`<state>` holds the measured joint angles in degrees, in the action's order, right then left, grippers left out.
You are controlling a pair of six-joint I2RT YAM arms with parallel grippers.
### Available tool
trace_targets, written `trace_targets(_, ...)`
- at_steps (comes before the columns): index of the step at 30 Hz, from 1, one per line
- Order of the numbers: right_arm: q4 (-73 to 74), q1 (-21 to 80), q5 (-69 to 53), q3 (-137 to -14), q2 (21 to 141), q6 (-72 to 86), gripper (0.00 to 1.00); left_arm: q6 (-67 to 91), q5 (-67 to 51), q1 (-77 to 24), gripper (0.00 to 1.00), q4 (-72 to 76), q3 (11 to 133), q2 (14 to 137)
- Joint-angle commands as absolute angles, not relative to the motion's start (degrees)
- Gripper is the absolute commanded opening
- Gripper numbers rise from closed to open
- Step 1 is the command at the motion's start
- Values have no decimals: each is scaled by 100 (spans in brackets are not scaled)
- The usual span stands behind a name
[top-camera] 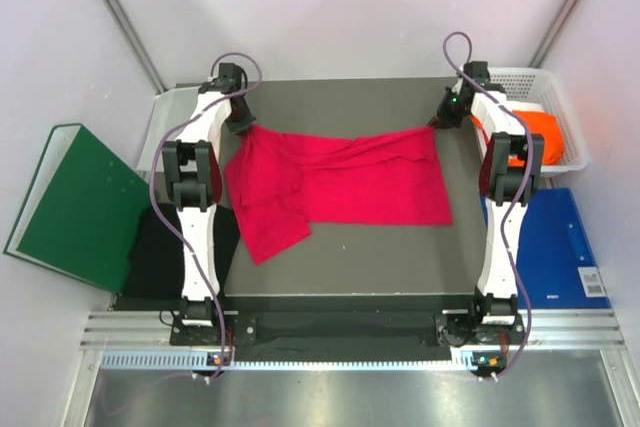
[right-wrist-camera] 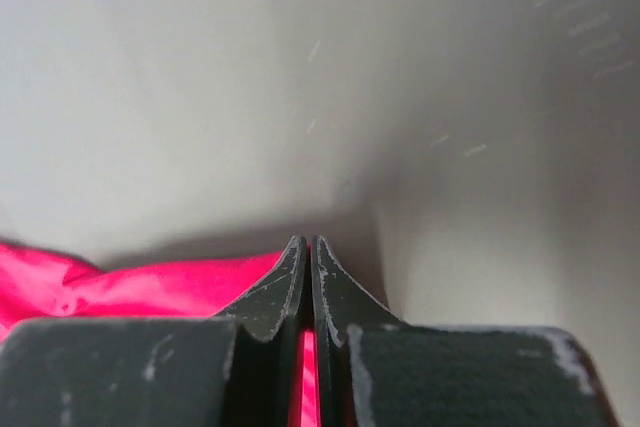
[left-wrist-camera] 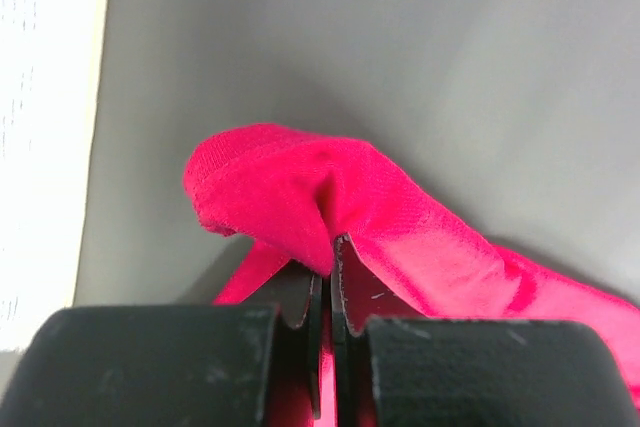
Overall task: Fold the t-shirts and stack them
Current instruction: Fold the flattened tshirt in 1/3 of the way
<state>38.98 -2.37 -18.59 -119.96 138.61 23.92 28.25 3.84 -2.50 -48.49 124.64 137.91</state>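
The crimson-pink t-shirt [top-camera: 340, 187] lies spread across the dark work mat [top-camera: 340, 262], its far edge stretched between both grippers. My left gripper [top-camera: 240, 125] is shut on the shirt's far left corner; the left wrist view shows the cloth [left-wrist-camera: 300, 197] bunched between the closed jaws [left-wrist-camera: 327, 247]. My right gripper [top-camera: 440, 119] is shut on the far right corner, with pink cloth [right-wrist-camera: 130, 287] showing in the thin slit between its jaws [right-wrist-camera: 306, 244]. The black t-shirt [top-camera: 150, 247] lies at the left under the left arm. The orange t-shirt [top-camera: 530, 137] sits in the white basket.
A dark green binder [top-camera: 75, 207] lies open at the left. A white basket [top-camera: 560, 97] stands at the far right. A blue board [top-camera: 555, 247] lies at the right behind the right arm. Grey walls close in at the back.
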Motion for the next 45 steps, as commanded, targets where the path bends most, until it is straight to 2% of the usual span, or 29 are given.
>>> trace_targets(1, 3621, -817, -1266, -12594, 13992, 2856, 0, 3040, 238, -114, 1, -4615, 13086, 14089)
trace_targets(4, 3507, -879, -1222, -12691, 14027, 2953, 0, 3164, 27, -44, 8, -4386, 13113, 14141)
trace_targets(6, 3472, -923, -1161, -12726, 14054, 2988, 0, 3217, -184, -44, 20, -4307, 13148, 14203)
trace_targets(7, 3419, -932, -1160, -12753, 14080, 2997, 0, 3243, -228, -44, 34, -4272, 13175, 14221)
trace_targets(8, 3402, -958, -1160, -12779, 14124, 3006, 0, 3252, -263, -44, 66, -4263, 13192, 14247)
trace_targets(9, 3401, -958, -1195, -12823, 14202, 3006, 0, 3261, -281, -44, 85, -4271, 13201, 14256)
trace_targets(10, 3349, -967, -1230, -12919, 14255, 3006, 0, 3252, -255, 95, 99, -4271, 13192, 14238)
trace_targets(12, 3331, -967, -1283, -13016, 14369, 3023, 4, 3191, -298, 97, 99, -4228, 13096, 14133)
trace_targets(13, 3296, -967, -1318, -13043, 14396, 3058, 23, 3147, -342, 105, 99, -4175, 13017, 14063)
trace_targets(16, 3217, -958, -1336, -12964, 14292, 3024, 51, 3068, -431, 97, 99, -3929, 12587, 13677)
trace_targets(17, 3208, -941, -1310, -12912, 14221, 2928, 56, 3024, -483, 97, 99, -3763, 12299, 13389)
trace_targets(18, 3208, -932, -1118, -12824, 13968, 2857, 63, 2989, -483, 97, 99, -3692, 12139, 13238)
trace_targets(19, 3208, -914, -977, -12562, 13801, 2778, 78, 2910, -483, 88, 99, -3604, 11964, 13080)
trace_targets(22, 3138, -879, -590, -11858, 13027, 2444, 99, 2787, -597, 79, 99, -3402, 11366, 12464)
trace_targets(28, 3278, -853, -501, -10092, 11515, 2188, 100, 2164, -879, -193, 99, -3918, 10513, 11594)
trace_targets(36, 3586, -853, -589, -7299, 10171, 2742, 100, 1469, -265, -1203, 99, -4676, 8800, 10487)
trace_targets(45, 3543, -853, -510, -5873, 9581, 3261, 91, 1187, -263, -2135, 99, -4957, 7331, 9396)
